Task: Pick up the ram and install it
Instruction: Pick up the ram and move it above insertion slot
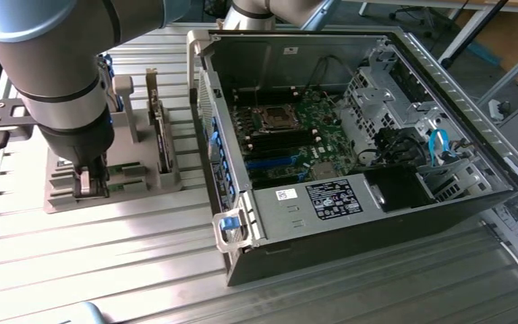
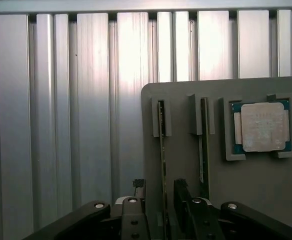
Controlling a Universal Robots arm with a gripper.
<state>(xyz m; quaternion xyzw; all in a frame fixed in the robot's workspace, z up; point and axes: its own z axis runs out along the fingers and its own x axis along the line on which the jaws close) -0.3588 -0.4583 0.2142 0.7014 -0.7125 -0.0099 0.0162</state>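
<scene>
**RAM not grabbed yet**

The ram (image 2: 162, 145) sits edge-on in its slot on the gray holder (image 2: 266, 200), outside the open PC case (image 1: 349, 233). The gripper (image 2: 159, 186) straddles it with its jaws part open, gripping nothing. Pickup and install both look left to do.

Table (image 1: 106, 263): bare silver, ribbed lengthwise, pale glare streaks across the ribs.
Holder (image 2: 266, 195): flat matt grey, no markings.
Ram (image 2: 162, 150): seen edge-on, dark; face colour cannot be told.
Chip (image 2: 262, 126): pale silver lid, blue-green rim.
Gripper (image 2: 159, 189): black, silver screw heads.
Arm (image 1: 52, 61): light grey shell, one black band, dark below it.
Case (image 1: 349, 236): black outside, grey metal inside.
Mainboard (image 1: 309, 125): green, with black slots and blue slots.
Cable (image 1: 437, 145): light blue.
Latch (image 1: 229, 226): blue.
Sticker (image 1: 334, 200): black, white print.
</scene>
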